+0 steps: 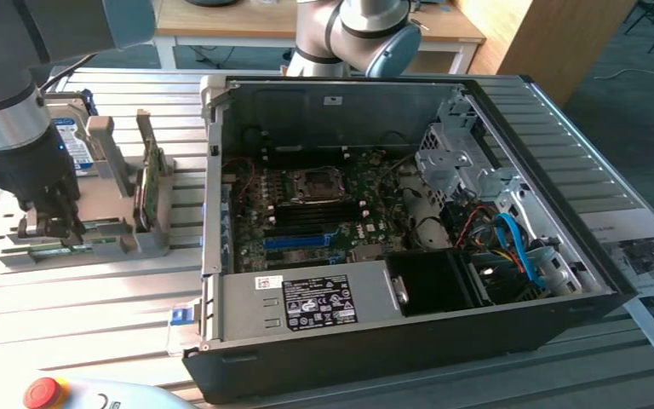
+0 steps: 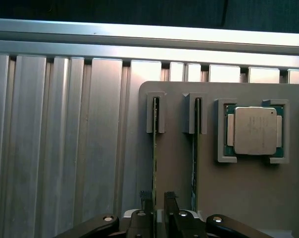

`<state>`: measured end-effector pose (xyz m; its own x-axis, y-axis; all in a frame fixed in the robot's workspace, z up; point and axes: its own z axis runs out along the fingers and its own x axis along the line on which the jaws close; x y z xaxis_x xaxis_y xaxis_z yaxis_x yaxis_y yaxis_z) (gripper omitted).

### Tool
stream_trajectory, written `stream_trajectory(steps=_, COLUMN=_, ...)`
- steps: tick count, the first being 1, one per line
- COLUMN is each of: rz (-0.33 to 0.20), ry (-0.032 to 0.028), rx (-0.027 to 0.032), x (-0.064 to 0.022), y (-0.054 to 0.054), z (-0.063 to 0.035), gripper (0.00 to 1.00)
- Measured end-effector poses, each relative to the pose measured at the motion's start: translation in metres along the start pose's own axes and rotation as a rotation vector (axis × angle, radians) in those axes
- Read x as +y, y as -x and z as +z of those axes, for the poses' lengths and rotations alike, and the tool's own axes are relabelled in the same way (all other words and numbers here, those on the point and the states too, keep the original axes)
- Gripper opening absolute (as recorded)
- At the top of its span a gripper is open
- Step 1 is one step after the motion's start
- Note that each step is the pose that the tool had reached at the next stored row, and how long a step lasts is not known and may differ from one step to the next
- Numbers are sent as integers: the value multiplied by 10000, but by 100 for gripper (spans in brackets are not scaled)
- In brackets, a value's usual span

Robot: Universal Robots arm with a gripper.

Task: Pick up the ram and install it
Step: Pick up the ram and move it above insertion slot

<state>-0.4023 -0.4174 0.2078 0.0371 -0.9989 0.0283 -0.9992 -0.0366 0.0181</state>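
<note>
Ribbed aluminium table carries a grey plastic holder with moulded slots and a square recess. Right under the gripper the ram stands on edge in one slot, a thin green strip. The black fingers straddle it, slightly parted, not clamped. Just beside it a second stick fills the next slot, and past that a silver-lidded processor sits in the recess. Well off to the side, an open black case holds a motherboard; its label is too small to read.
</note>
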Motion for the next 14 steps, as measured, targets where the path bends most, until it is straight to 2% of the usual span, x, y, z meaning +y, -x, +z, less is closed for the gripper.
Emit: stream_trajectory(steps=14, rz=-1, ry=-1, rx=-1, x=-1, y=1, z=52, gripper=24)
